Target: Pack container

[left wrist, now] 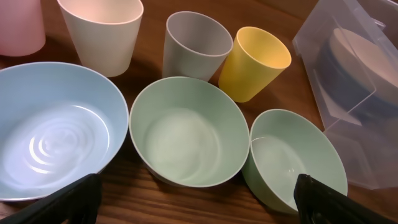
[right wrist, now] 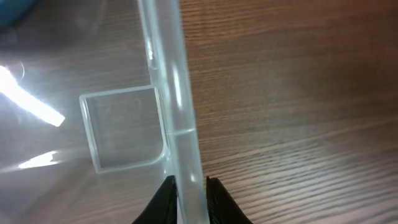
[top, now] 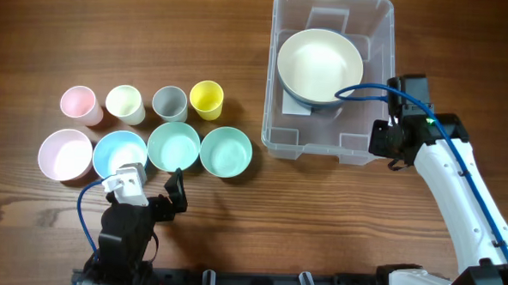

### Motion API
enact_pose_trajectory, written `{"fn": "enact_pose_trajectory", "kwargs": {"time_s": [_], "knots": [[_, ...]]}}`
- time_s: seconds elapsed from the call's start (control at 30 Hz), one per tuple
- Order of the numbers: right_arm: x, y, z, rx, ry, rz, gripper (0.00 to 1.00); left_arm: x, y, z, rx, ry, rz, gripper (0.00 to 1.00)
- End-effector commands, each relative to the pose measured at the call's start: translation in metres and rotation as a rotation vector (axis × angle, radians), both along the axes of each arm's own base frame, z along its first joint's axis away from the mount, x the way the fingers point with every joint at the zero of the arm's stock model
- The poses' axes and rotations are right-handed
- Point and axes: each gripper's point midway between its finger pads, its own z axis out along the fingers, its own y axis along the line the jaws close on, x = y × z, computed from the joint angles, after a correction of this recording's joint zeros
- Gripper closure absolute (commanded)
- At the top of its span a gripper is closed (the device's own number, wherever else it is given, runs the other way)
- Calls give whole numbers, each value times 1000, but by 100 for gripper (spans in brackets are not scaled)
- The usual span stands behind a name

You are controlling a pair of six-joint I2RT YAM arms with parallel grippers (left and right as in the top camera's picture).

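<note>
The clear plastic container (top: 374,45) stands at the back right with one cream and blue bowl (top: 319,66) inside. My right gripper (top: 386,141) is shut on the container's right rim (right wrist: 177,118); its fingers (right wrist: 189,193) pinch the wall from both sides. My left gripper (top: 153,190) is open and empty (left wrist: 193,199), low over the table just in front of the bowls. Before it stand a light blue bowl (left wrist: 53,127), a green bowl (left wrist: 186,130) and a second green bowl (left wrist: 295,158). The container's corner shows at the right of the left wrist view (left wrist: 367,124).
A pink bowl (top: 64,154) stands left of the blue bowl (top: 119,152) and the green bowls (top: 173,145) (top: 226,152). Behind them is a row of cups: pink (top: 79,103), cream (top: 125,103), grey (top: 169,103) and yellow (top: 206,98).
</note>
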Motion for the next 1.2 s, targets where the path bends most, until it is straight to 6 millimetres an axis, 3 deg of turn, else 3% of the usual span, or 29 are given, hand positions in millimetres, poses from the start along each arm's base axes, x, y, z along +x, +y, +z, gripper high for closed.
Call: {"fn": "enact_pose_trajectory", "kwargs": {"time_s": [0.0, 0.17, 0.33, 0.57, 0.67, 0.73, 0.77, 0.8, 1.0, 1.1, 1.17], "knots": [[-6, -1, -11, -17, 36, 59, 96, 1, 3, 0, 5, -7, 15, 0], [-25, -4, -30, -20, 94, 29, 96, 1, 3, 0, 5, -7, 15, 0], [-29, -5, -48, -20, 85, 15, 96, 1, 3, 0, 5, -7, 15, 0], [-18, 4, -42, 19, 28, 50, 95, 1, 3, 0, 5, -7, 15, 0], [-12, 7, -26, 39, -47, 56, 95, 1, 3, 0, 5, -7, 15, 0], [-10, 11, -12, 64, -99, 67, 87, 1, 3, 0, 5, -7, 15, 0], [-9, 14, -2, 83, -133, 75, 67, 1, 3, 0, 5, -7, 15, 0], [-7, 21, 14, 122, -192, 88, 0, 1, 3, 0, 5, -7, 15, 0], [-6, 29, 69, 184, -379, 103, 0, 1, 3, 0, 5, -7, 15, 0], [-5, 11, 90, 205, -464, -37, 0, 1, 3, 0, 5, -7, 15, 0], [-3, -15, 97, 231, -514, -194, 0, 1, 3, 0, 5, -7, 15, 0]]}}
